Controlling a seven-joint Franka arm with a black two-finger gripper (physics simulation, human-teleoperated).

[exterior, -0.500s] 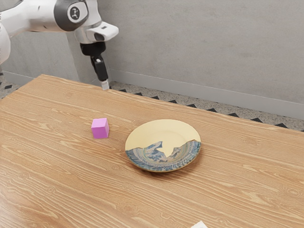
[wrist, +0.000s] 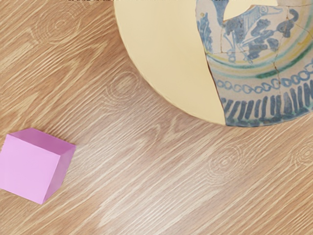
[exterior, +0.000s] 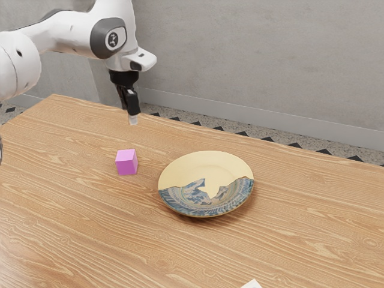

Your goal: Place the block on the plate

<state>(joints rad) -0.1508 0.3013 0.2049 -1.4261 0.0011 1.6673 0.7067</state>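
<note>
- At the exterior view's left, a white arm (exterior: 66,33) comes in high, in front of a plain grey wall (exterior: 252,54) that has an upright edge behind the arm.
- The table (exterior: 72,198) is light brown wood with wavy, streaky grain and a few knots; one far corner shows toward the exterior view's left.
- The pink block (exterior: 126,162) sits flat on the wood, beside the plate, with bare wood between them.
- The black gripper (exterior: 133,120) hangs pointing down, apart from both block and plate, seen against the table's far edge; whether it is spread or pressed together, I cannot tell.
- The round plate (exterior: 207,174) lies on the table, part plain cream, part blue patterned with fine cracks.
- Past the far edge runs a speckled floor (exterior: 312,147) with dark triangles, meeting a pale grey baseboard (exterior: 240,117).
- A bit of something white (exterior: 252,284) pokes in at the bottom edge.
</note>
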